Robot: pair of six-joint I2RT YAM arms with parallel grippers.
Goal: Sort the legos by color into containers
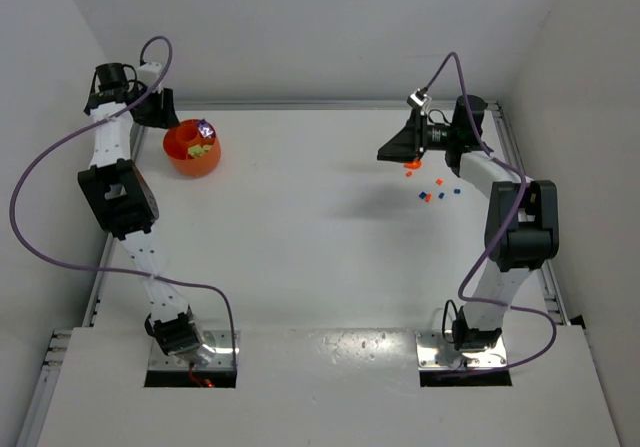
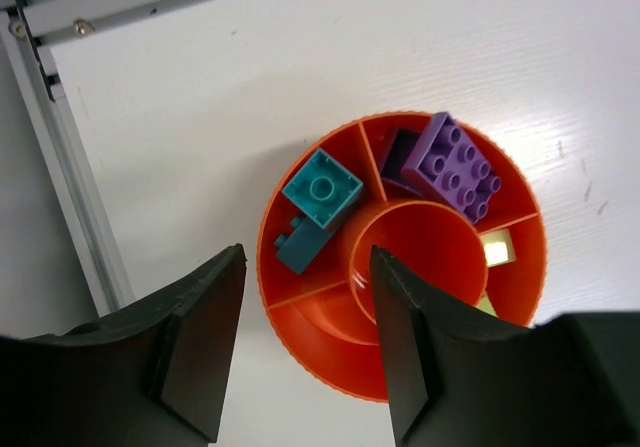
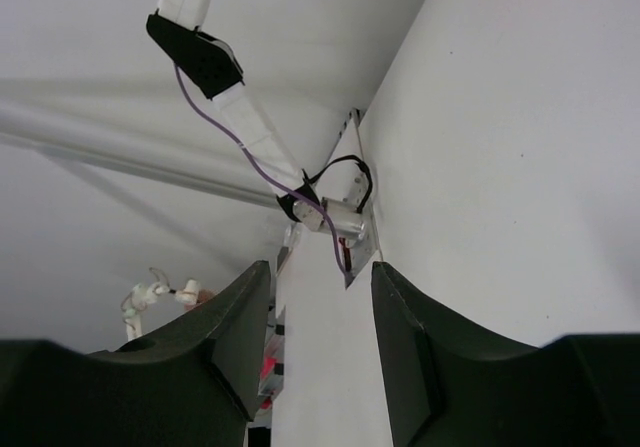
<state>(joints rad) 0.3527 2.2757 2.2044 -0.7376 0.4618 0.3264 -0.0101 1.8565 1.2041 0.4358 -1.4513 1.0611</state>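
Observation:
The round orange bowl (image 1: pixel 192 148) stands at the far left of the table; it is divided into compartments around an empty middle cup. Seen from the left wrist, the bowl (image 2: pixel 330 317) holds two teal legos (image 2: pixel 322 189), purple legos (image 2: pixel 452 164) and yellow-green legos (image 2: pixel 497 251), each colour in its own compartment. My left gripper (image 2: pixel 307 257) hangs open above the bowl's back-left rim, nothing between its fingers. Several small orange and blue legos (image 1: pixel 428 195) lie loose at the far right. My right gripper (image 1: pixel 395 148) hovers beside them, turned sideways, open and empty (image 3: pixel 320 267).
An aluminium rail (image 2: pixel 60 167) runs along the table's left edge close to the bowl. White walls enclose the table on the left, back and right. Purple cables (image 1: pixel 40 237) loop off both arms. The left arm (image 3: pixel 200 57) shows across the table in the right wrist view.

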